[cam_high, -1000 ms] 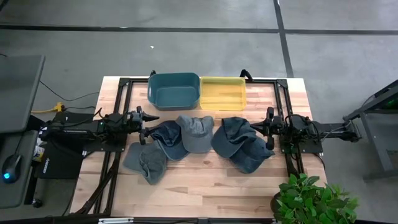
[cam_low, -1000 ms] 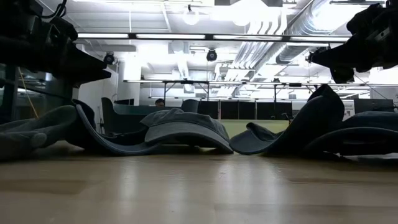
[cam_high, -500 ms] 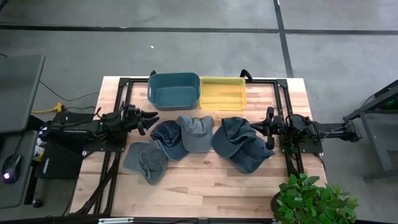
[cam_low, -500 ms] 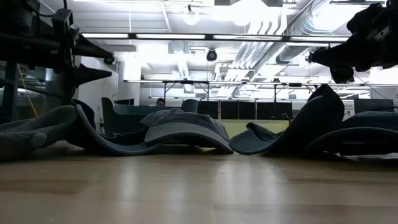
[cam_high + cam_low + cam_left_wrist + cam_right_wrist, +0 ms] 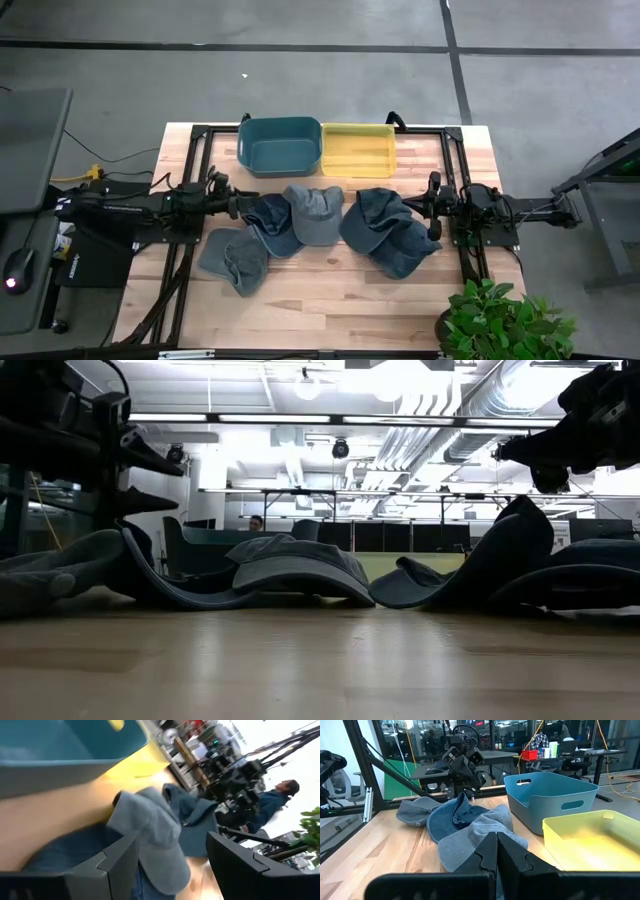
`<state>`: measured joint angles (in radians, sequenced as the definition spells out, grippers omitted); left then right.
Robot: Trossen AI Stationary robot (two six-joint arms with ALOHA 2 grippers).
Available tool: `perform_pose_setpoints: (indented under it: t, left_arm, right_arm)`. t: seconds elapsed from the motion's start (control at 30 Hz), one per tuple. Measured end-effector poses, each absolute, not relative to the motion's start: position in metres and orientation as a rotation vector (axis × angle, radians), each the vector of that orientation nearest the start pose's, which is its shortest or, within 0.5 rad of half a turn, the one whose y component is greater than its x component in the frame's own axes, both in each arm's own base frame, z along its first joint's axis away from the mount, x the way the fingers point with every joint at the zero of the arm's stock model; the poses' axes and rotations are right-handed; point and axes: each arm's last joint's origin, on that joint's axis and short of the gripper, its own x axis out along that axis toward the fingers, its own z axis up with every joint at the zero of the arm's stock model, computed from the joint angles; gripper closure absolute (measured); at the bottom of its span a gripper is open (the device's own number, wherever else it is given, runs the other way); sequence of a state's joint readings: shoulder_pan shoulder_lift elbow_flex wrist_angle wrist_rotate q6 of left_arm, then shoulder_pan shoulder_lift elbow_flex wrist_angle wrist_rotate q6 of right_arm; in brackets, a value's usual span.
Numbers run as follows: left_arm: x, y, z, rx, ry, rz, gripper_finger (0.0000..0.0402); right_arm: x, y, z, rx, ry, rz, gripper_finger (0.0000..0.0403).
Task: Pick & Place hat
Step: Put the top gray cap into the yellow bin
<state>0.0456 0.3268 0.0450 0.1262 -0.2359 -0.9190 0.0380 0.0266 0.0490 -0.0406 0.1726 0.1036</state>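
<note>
On the wooden table five soft, light caps lie bunched between the arms, in front of the teal bin. The blue hat, just beside the left gripper, looks floppy; its stiffer brim should pinch best. That gripper's jaws stand apart, holding nothing. The right gripper, beside the denim caps, is closed and empty
</note>
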Motion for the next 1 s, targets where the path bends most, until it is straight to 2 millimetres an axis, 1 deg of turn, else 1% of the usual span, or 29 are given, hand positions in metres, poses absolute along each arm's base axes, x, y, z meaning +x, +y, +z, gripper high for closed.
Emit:
perform_pose_setpoints:
  t: [0.2,0.4,0.5,0.67,0.8,0.9,1.0]
  left_arm:
    - [0.125,0.012,0.185,-0.812,0.036,0.31,0.0175]
    - [0.144,0.012,0.191,-0.744,0.175,0.307,0.0175]
    - [0.157,0.012,0.192,-0.675,0.245,0.306,0.0175]
    - [0.176,0.013,0.185,-0.552,0.371,0.323,0.0175]
    - [0.186,0.017,0.175,-0.544,0.449,0.352,0.0175]
    - [0.192,0.022,0.173,-0.53,0.448,0.377,0.0175]
    - [0.196,0.028,0.174,-0.456,0.417,0.378,0.0175]
  right_arm:
    - [0.096,-0.001,0.174,0.102,0.011,-0.135,0.0402]
    - [0.096,-0.001,0.174,0.102,0.011,-0.135,0.0402]
    - [0.096,-0.001,0.175,0.102,0.011,-0.135,0.0402]
    - [0.096,-0.001,0.175,0.102,0.009,-0.135,0.0402]
    - [0.096,-0.001,0.175,0.102,0.009,-0.135,0.0402]
    - [0.096,-0.001,0.175,0.102,0.009,-0.135,0.0402]
    - [0.096,-0.001,0.175,0.102,0.009,-0.135,0.0402]
